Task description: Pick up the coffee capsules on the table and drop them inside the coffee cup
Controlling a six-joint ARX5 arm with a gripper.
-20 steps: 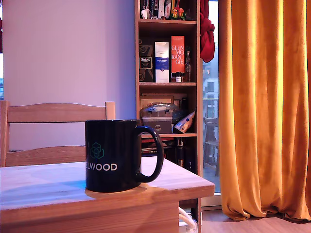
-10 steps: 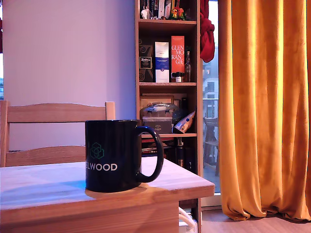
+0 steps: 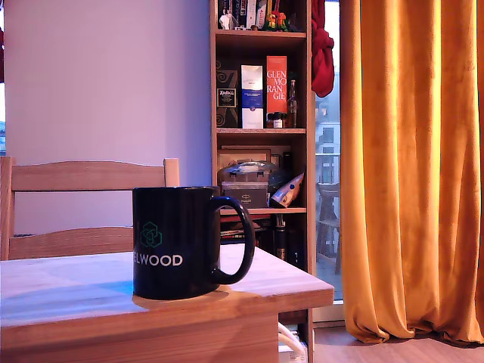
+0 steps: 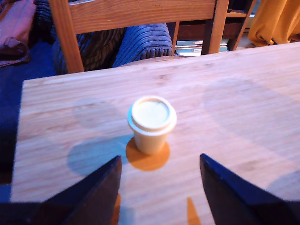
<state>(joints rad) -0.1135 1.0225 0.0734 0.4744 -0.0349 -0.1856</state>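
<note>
The claw (image 4: 159, 187) hangs spread apart over a cream capsule (image 4: 151, 123) standing rim-up on the worktop (image 4: 243, 93).

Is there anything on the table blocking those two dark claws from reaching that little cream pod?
Nothing visible does. The pod stands upright on bare table, apart from the open gripper, with only wood between them.
</note>
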